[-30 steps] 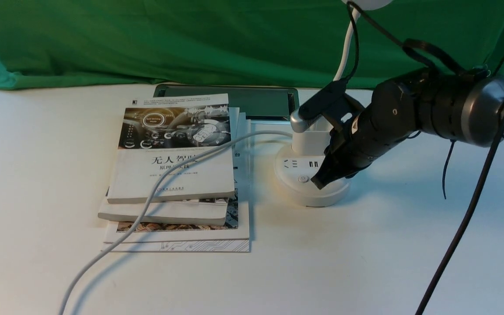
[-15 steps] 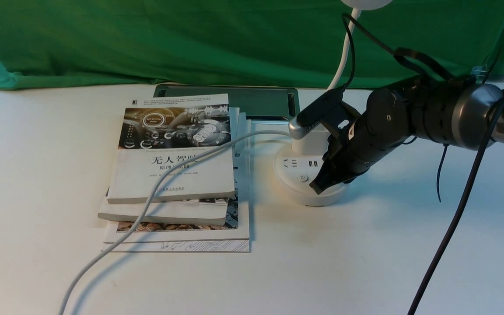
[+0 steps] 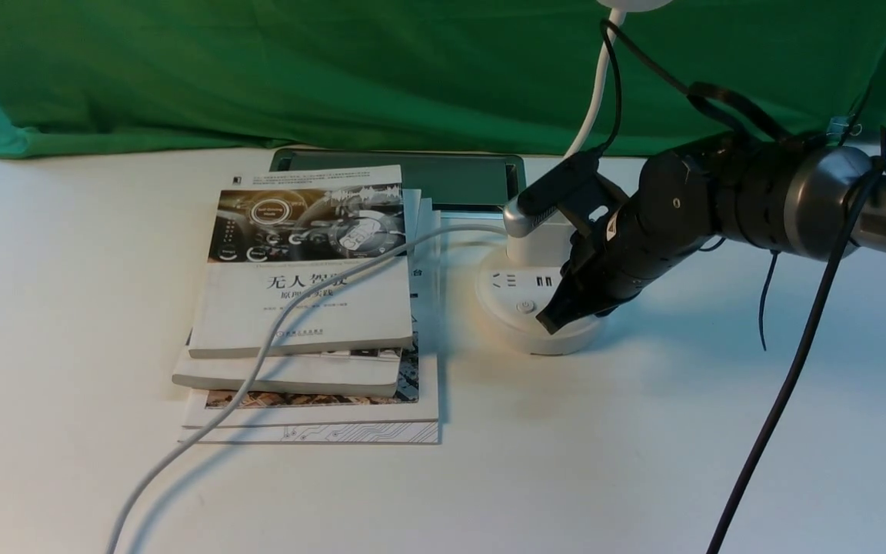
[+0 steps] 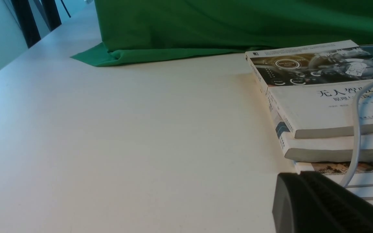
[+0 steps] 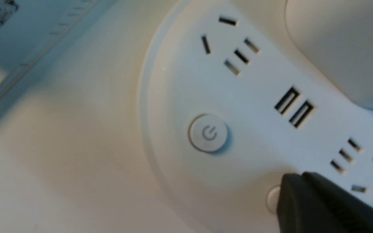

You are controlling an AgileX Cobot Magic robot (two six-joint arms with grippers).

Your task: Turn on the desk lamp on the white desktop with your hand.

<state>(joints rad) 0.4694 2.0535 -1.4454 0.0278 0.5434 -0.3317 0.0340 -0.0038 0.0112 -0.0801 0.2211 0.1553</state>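
**Closed right hand sits on the lamp base, at the smaller button**

The white desk (image 3: 643, 462) runs back to a green cloth (image 3: 335, 69). A stack of books (image 3: 304, 308) lies left of centre with a long white cable (image 3: 258, 362) trailing across it. Just beside the books, to their right, stands the desk lamp (image 3: 508, 327).

The lamp is all white. It has a round puck base, a cup-like holder (image 3: 539, 242) and a thin curved neck (image 3: 593, 92). Its head (image 3: 631, 4) is cut off by the top edge, so I cannot tell whether it is lit.

The right hand (image 3: 549, 322) reaches in from the right, its jaws pressed together into one black point and pinching nothing. Only a dark corner of the left hand (image 4: 303, 191) shows in its own wrist view, but its jaws are shut on nothing.

On the base, sockets and USB slots ring a round power button (image 5: 208, 133). A smaller button (image 5: 272, 198) at the rim is half hidden under the right hand's tip.

The base looks like stiff, smooth, fairly light plastic and would probably skid on the bare desk if pushed sideways. The neck seems bendy and is best left alone. Nothing needs gripping: a short, straight-down press on a button should do.
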